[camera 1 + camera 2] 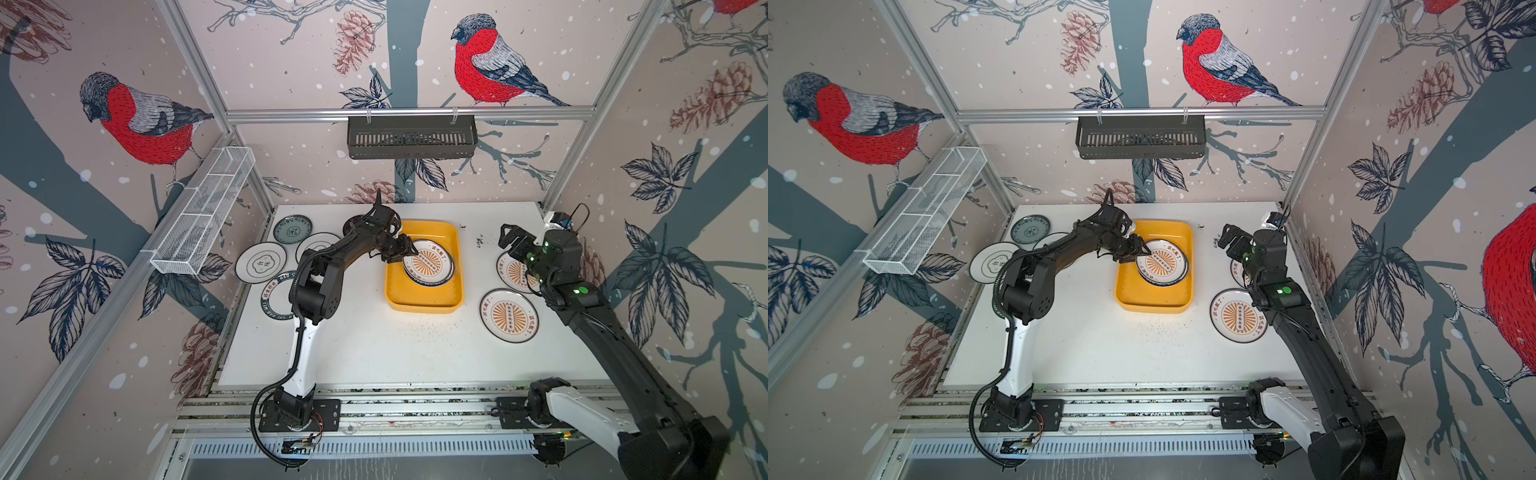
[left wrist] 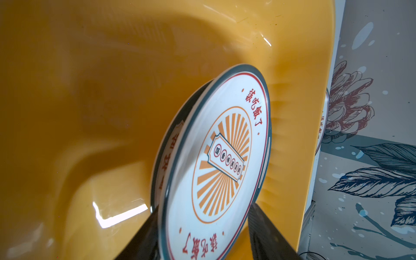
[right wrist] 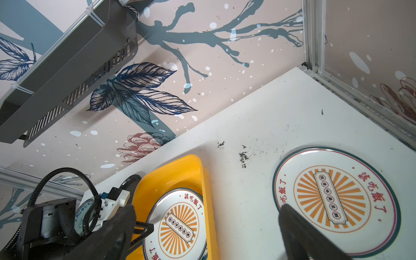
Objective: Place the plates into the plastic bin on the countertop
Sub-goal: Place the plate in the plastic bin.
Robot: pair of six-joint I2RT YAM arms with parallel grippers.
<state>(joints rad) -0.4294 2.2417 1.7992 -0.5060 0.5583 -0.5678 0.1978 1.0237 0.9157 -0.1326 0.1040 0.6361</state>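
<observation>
A white plate with an orange sunburst (image 1: 430,264) lies inside the yellow-orange plastic bin (image 1: 419,301), toward the bin's far end, as seen in both top views. In the left wrist view it sits on a second plate (image 2: 164,162), of which only an edge shows.

The left end effector (image 1: 405,255) hangs at the bin's left wall, over the sunburst plate's rim. Its black fingers (image 2: 139,238) stand apart, one on each side of that rim, and no grip on the plate shows.

To the right of the bin, two more sunburst plates rest flat on the white desk (image 1: 374,353): one level with the bin's middle, and one level with its near wall (image 1: 510,316). The right end effector (image 1: 508,241) is poised above the farther of the two, fingers spread and holding nothing. The right wrist view shows one of its fingers (image 3: 301,234) over that plate's rim.

To the left of the bin lie the other plates:

- a teal patterned plate (image 1: 293,228)
- a white plate with a black flower outline (image 1: 261,262)
- a white plate with a dark lettered rim (image 1: 276,299), partly hidden by the left arm
- another white plate (image 1: 316,245), also partly hidden by the left arm
- a small black plate (image 3: 130,182), just beyond the bin's far left corner

Dark specks dot the desk in front of the bin's near wall.
</observation>
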